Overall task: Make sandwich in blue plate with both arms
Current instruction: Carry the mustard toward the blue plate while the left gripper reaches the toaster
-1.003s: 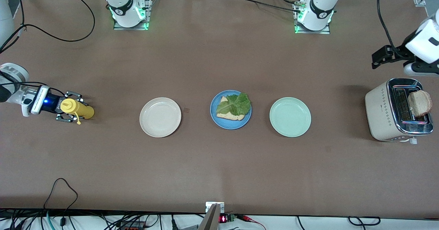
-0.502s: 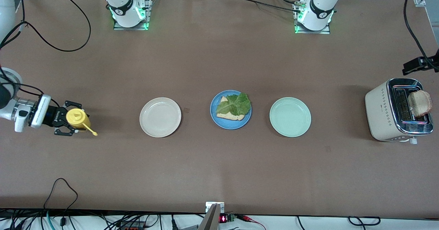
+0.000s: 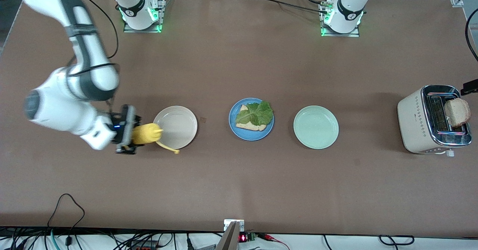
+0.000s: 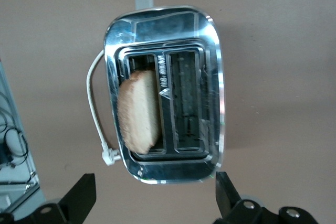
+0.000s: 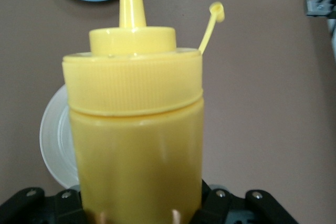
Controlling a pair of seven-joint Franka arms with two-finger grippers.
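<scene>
the sandwich lies unfinished in the blue plate at the middle of the surface: one toast slice with a lettuce leaf on top, no upper slice yet. working across the front view from its left edge, the right pincer is clamped on a yellow squeeze bottle, held on its side with the nozzle over the rim of the cream plate; a second ago this bottle was near the right arm's end of the surface, so it has been lifted and carried toward the blue plate, which suggests sauce goes on the lettuce next. then come the blue plate, the mint plate, and the toaster with a bread slice standing in one slot. the left pincer has drawn almost out of the front view. the left wrist view supplies what that view lacks: the left pincer, fingers spread wide and empty, hovers over the toaster. the right wrist view shows the bottle's open tethered cap and the sandwich ahead of the nozzle.
</scene>
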